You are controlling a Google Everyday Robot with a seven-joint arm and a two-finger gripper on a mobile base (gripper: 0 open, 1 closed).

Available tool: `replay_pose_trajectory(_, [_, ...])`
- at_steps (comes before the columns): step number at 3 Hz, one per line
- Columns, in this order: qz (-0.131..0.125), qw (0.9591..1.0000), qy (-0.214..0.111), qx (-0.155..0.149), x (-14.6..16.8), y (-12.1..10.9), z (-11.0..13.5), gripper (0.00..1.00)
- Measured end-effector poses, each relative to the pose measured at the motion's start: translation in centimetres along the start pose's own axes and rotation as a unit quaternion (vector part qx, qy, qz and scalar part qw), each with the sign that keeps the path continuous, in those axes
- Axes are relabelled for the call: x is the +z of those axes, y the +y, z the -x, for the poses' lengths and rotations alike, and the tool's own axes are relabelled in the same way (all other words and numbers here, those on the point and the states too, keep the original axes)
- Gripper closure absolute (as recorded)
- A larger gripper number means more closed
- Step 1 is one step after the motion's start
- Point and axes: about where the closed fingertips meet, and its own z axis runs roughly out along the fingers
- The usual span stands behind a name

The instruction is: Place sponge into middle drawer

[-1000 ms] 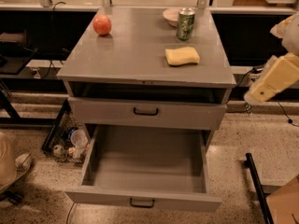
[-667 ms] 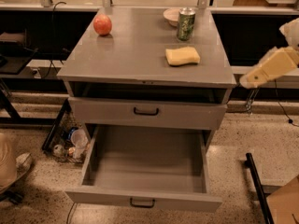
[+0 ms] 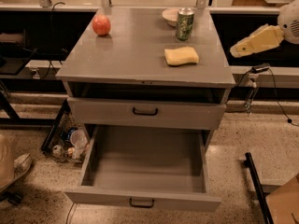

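Camera view, from the floor up: the middle drawer [image 3: 145, 171] stands pulled out, below and in front of the green can [image 3: 184, 24], its deep grey inside bare; the closed drawer front [image 3: 145, 113] one tier higher sits between it and the can; above that is the worktop [image 3: 131, 55], and on it the sponge [image 3: 181, 56] lies flat just in front of the can, towards the right edge, its long axis running left to right; a red apple [image 3: 101, 25] rests well to the left of the can and a pale bowl [image 3: 169, 16] just beside it on the left, a little behind. The end effector [image 3: 239, 48] hangs out past the worktop's right edge, to the right of the can and well apart from it, holding nothing; whether it is released or clenched I cannot tell. The sponge lies to its left and slightly nearer, end-on to it; so I reckon the coming reach must travel leftward over the edge and close across the sponge's short width.
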Motion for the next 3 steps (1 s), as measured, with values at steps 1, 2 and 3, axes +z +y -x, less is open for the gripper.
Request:
replay_pose_trajectory(1, [0.0, 1.0, 0.0, 0.0, 0.0, 0.0, 0.0, 0.0])
replay_pose_trajectory(2, [0.019, 0.9995, -0.009, 0.025, 2.5, 0.5, 0.0, 0.0])
replay_pose_trajectory(3, [0.053, 0.9968, -0.015, 0.059, 7.2, 1.7, 0.1, 0.0])
